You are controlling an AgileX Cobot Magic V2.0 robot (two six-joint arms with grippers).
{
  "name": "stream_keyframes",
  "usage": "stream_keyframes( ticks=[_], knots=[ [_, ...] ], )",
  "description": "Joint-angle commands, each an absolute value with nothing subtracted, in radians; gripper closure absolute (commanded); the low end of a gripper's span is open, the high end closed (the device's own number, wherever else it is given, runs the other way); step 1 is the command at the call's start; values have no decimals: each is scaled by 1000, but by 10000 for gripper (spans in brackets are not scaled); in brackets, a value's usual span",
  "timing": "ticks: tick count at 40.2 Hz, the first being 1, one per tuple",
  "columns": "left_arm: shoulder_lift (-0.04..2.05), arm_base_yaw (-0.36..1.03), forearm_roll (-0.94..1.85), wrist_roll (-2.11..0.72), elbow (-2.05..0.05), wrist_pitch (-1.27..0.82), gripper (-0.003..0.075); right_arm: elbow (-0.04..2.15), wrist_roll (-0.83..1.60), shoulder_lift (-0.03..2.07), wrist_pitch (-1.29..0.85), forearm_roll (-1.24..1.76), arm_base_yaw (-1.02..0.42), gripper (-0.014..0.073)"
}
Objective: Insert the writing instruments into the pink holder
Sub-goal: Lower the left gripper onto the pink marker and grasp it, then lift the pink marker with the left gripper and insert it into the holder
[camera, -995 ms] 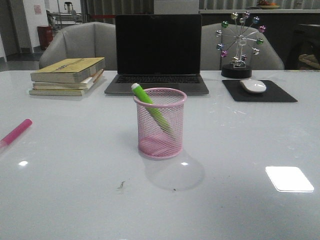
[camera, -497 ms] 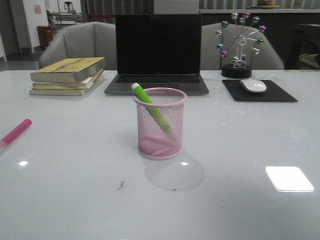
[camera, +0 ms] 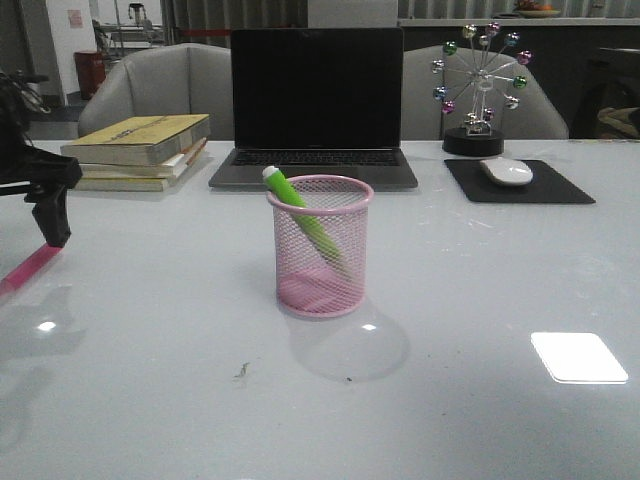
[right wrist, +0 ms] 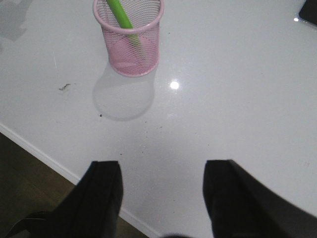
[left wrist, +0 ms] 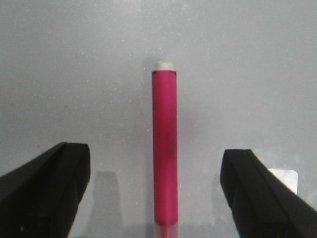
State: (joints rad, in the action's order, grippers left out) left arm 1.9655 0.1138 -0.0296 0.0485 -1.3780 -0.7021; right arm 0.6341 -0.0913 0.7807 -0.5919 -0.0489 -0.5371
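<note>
The pink holder [camera: 320, 250] stands upright mid-table with the lime green marker [camera: 297, 208] leaning inside it, white tip up over the rim. The hot pink marker [camera: 24, 269] lies flat on the table at the far left. My left gripper [camera: 52, 215] hangs just above it, open. In the left wrist view the pink marker [left wrist: 165, 148] lies lengthwise between the wide-apart fingers, untouched by the left gripper [left wrist: 156, 163]. My right gripper [right wrist: 163, 171] is open and empty near the table's front edge, with the holder [right wrist: 130, 42] and green marker [right wrist: 119, 12] ahead of it.
Behind the holder stand an open laptop [camera: 316, 100], a stack of books [camera: 135, 150] at the back left, and a mouse [camera: 506, 171] on a black pad [camera: 560, 190] beside a ferris-wheel ornament [camera: 478, 85]. The table's front edge [right wrist: 44, 158] runs beside the right fingers.
My left arm has come into the front view from the left and now hangs over the pink marker. The holder and green marker have not moved.
</note>
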Motion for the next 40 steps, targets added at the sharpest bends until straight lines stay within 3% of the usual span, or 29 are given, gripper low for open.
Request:
stream_keyframes(
  ticks=[1,26,30,40],
  knots=[
    [1957,111,-28,60,-1460,-695,140,662,-88,772,-531,-56,-537,114],
    [2066,111,-30,60,-1569,-767,150,662,-88,772,-530,-56,-537,114],
    [2066,111,-30,60,-1569,-770,227,662,-88,772,-530,-56,-537,114],
    [2066,111,-30,60,-1569,-772,501,662,-88,772,-530,-56,-537,114]
  ],
)
